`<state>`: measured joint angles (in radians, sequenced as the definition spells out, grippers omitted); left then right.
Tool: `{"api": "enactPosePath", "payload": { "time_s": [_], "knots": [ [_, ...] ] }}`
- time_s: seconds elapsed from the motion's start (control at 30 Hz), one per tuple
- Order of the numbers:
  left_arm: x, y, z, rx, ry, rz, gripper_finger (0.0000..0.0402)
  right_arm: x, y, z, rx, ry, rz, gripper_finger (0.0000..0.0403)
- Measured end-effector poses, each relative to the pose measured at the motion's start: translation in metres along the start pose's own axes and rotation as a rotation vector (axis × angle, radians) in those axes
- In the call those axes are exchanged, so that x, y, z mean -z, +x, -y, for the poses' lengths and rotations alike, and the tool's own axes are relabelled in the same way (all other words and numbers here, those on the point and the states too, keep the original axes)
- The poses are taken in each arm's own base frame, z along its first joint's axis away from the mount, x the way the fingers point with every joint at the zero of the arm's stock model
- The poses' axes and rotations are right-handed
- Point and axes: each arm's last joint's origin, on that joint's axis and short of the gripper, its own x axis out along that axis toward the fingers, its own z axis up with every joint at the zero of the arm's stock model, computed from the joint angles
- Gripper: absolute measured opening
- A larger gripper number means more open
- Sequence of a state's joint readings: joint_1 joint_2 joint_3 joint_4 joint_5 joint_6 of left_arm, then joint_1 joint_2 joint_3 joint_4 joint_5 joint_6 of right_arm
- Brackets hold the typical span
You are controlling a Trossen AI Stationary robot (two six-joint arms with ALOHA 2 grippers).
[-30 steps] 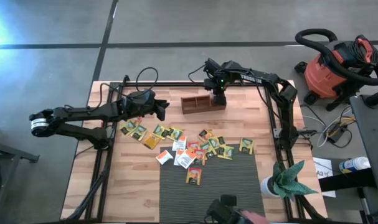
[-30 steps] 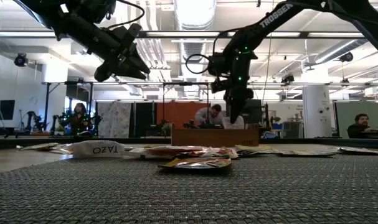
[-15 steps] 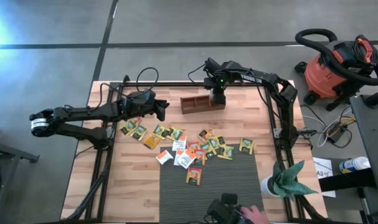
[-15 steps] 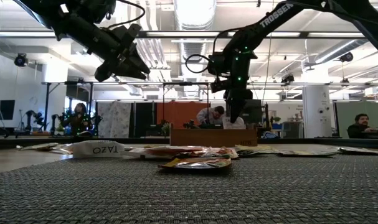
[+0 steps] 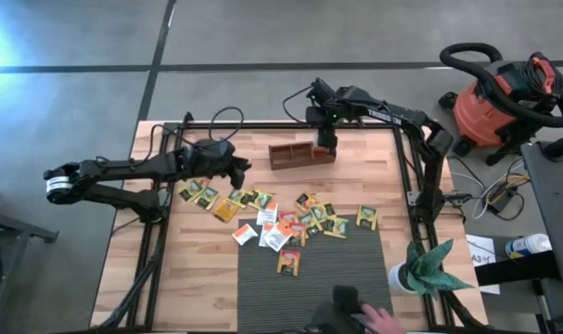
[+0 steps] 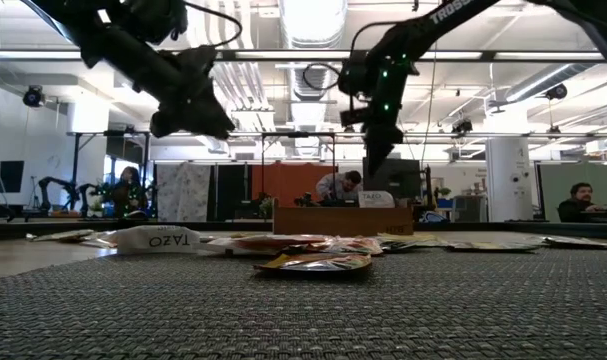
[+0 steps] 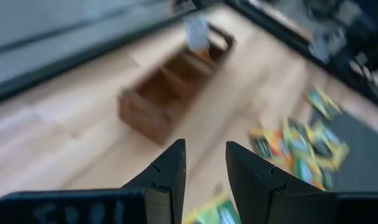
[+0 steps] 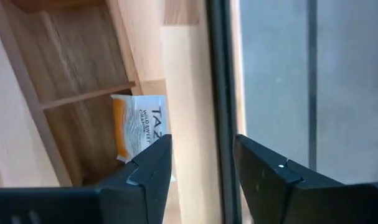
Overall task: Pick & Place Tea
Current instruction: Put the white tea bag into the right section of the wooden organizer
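Note:
Several tea sachets [image 5: 281, 223], yellow-green, orange and white, lie flat and scattered across the middle of the table; one [image 5: 288, 263] lies on the dark mat. The brown wooden tray [image 5: 302, 153] stands at the far middle. An orange-and-white sachet [image 8: 142, 127] sits in its right end compartment, leaning on edge and sticking up above the rim [image 7: 196, 34]. My right gripper [image 8: 201, 168] hangs open above that end of the tray [image 5: 327, 139], touching nothing. My left gripper [image 7: 204, 168] hovers open left of the tray [image 5: 235, 167], above the leftmost sachets.
A dark ribbed mat [image 5: 309, 278] covers the near middle of the table. Black frame rails [image 5: 413, 176] run along the table's sides. A potted plant [image 5: 428, 269] stands at the near right corner, and a person's hand [image 5: 374, 320] shows at the near edge.
My right gripper has opened and let go of the orange-and-white sachet, which stays in the tray's right end compartment. The gripper has then risen and drawn back toward the table's far edge. My left gripper has dipped slightly.

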<state>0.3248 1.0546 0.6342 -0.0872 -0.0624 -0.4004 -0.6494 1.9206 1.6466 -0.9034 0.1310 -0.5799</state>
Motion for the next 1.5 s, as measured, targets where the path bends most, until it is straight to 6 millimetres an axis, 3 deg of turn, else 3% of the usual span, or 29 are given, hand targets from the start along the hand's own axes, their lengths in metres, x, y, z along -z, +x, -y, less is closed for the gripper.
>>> {"api": "enactPosePath", "payload": {
  "time_s": [0.17,0.37,0.47,0.63,0.87,1.0,1.2,1.37,1.5],
  "knots": [
    [0.019,-0.002,0.0,0.097,0.025,-0.241,0.0108,-0.002,-0.027,-0.004,-0.004,0.105,0.077,0.0169],
    [0.047,-0.011,0.005,0.125,0.198,-0.502,0.0108,-0.015,-0.051,-0.031,-0.306,0.383,0.218,0.0169],
    [0.055,-0.015,0.016,0.21,0.283,-0.551,0.0108,-0.025,-0.055,-0.056,-0.445,0.461,0.208,0.0169],
    [0.071,-0.025,0.033,0.317,0.469,-0.633,0.0108,-0.04,-0.06,-0.111,-0.524,0.465,0.15,0.0169],
    [0.089,-0.037,0.055,0.398,0.735,-0.641,0.0108,-0.051,-0.073,-0.166,-0.451,0.502,0.109,0.0169],
    [0.102,-0.04,0.066,0.357,0.91,-0.617,0.0108,-0.057,-0.077,-0.191,-0.47,0.554,0.112,0.0169],
    [0.121,-0.034,0.085,0.3,1.039,-0.571,0.0108,-0.063,-0.068,-0.209,-0.552,0.729,0.165,0.0169],
    [0.14,-0.022,0.099,0.32,1.074,-0.582,0.0108,-0.062,-0.047,-0.219,-0.659,0.895,0.201,0.0169],
    [0.151,-0.011,0.099,0.197,1.106,-0.579,0.0108,-0.055,-0.031,-0.23,-0.692,0.977,0.203,0.0169]
  ]
}}
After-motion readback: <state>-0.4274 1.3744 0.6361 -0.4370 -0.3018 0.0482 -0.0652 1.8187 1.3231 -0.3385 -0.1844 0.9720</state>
